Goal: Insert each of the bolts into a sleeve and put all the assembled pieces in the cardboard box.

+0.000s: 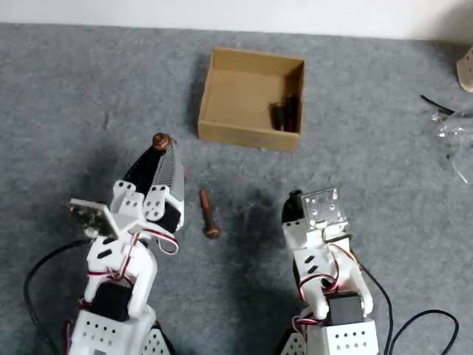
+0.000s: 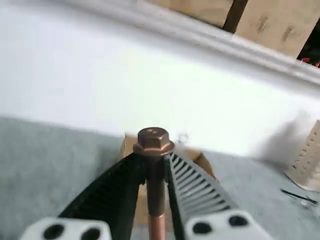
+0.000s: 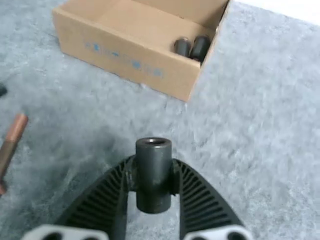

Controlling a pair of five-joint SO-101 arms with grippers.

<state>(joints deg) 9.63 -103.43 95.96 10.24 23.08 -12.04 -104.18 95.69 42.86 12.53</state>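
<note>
My left gripper (image 2: 154, 167) is shut on a copper bolt (image 2: 154, 150), held upright with its hex head above the fingertips; from above the bolt head (image 1: 161, 140) shows at the tip of the left arm, left of the cardboard box (image 1: 222, 126). My right gripper (image 3: 152, 175) is shut on a dark sleeve (image 3: 153, 172), held upright with its bore facing up; in the high view the sleeve (image 1: 295, 198) sits at the right arm's tip. A second copper bolt (image 1: 208, 214) lies on the carpet between the arms. Two dark assembled pieces (image 1: 286, 113) rest in the box's right corner (image 3: 192, 46).
The grey carpet (image 1: 89, 96) covers the table. Clear plastic and black wires (image 1: 449, 126) lie at the far right edge. A pale perforated object (image 2: 307, 160) stands near the wall. Open carpet lies between the grippers and the box.
</note>
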